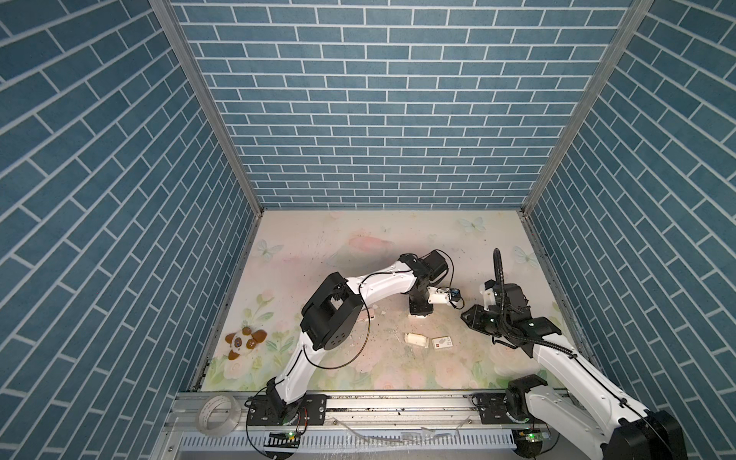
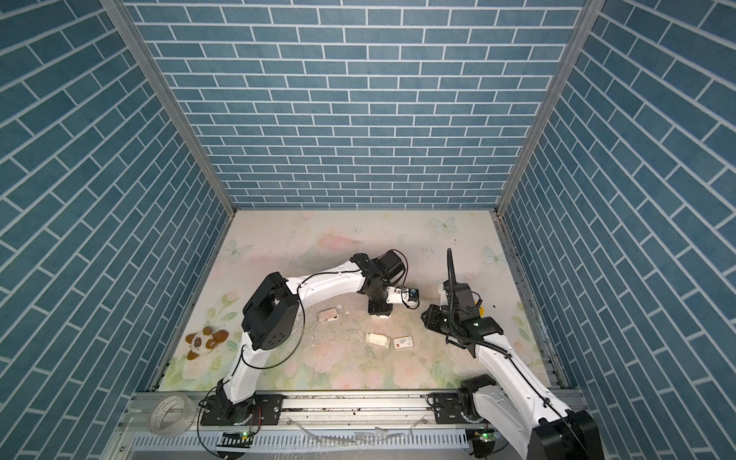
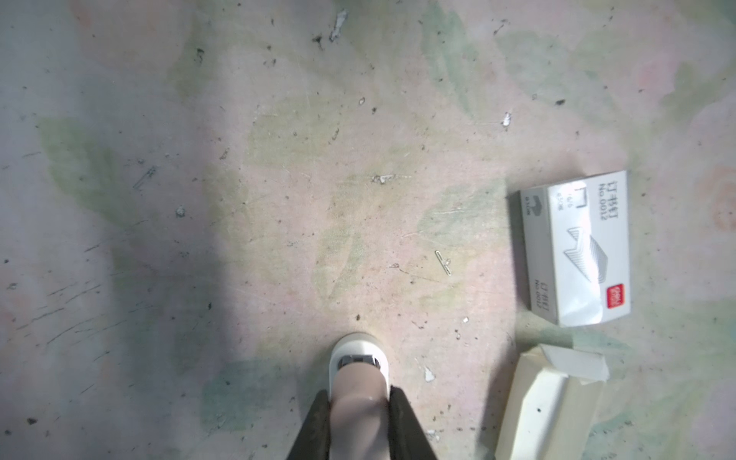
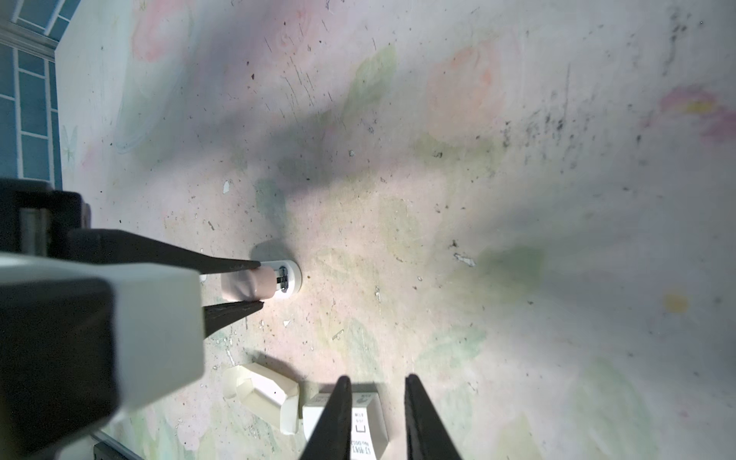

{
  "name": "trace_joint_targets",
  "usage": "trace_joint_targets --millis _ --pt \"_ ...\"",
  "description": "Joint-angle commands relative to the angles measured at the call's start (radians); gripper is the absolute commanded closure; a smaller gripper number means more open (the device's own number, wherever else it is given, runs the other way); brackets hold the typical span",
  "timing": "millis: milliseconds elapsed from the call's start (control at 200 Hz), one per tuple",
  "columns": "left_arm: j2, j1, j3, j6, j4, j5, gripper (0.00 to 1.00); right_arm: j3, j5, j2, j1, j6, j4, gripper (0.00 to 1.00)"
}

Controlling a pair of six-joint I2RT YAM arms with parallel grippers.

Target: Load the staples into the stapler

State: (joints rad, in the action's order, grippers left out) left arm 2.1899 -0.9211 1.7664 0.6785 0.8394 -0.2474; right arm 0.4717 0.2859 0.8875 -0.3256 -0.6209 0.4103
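Note:
My left gripper [image 3: 358, 392] is shut on a small stapler [image 3: 360, 358] with a pale pink top and a white base. It holds the stapler flat on the floral mat; the right wrist view shows the stapler [image 4: 255, 284] pinched between the dark fingers [image 4: 235, 265]. In both top views the stapler [image 1: 419, 316] [image 2: 379, 316] shows below the left wrist. My right gripper [image 4: 376, 377] hangs partly open above the mat with nothing between its fingers. A cream cardboard tray [image 3: 549, 402] [image 1: 416, 339] lies beside the stapler. The staple box is in view.
A white staple sleeve with a red mark [image 3: 577, 247] [image 1: 442, 341] lies next to the tray. A pinkish-white piece [image 2: 327, 314] sits left of the stapler. A panda plush [image 1: 243, 342] lies far left and a tape roll [image 1: 217, 416] on the front rail.

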Motion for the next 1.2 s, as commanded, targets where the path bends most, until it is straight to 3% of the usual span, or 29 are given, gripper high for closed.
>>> trace_joint_targets --millis 0,120,440,1195 --pt "0.154 -0.020 0.044 0.014 0.198 -0.003 0.93 -0.022 -0.028 -0.052 0.003 0.015 0.094 0.75" --pt "0.225 -0.021 0.085 -0.005 0.243 -0.003 0.94 -0.035 -0.033 -0.089 0.003 0.009 0.109 0.75" --pt "0.214 -0.030 0.032 -0.030 0.189 0.017 0.94 -0.033 -0.025 -0.105 0.003 0.005 0.119 0.75" --pt "-0.010 -0.025 0.002 -0.034 0.148 0.082 0.86 -0.025 -0.049 -0.093 0.004 0.013 0.114 0.72"
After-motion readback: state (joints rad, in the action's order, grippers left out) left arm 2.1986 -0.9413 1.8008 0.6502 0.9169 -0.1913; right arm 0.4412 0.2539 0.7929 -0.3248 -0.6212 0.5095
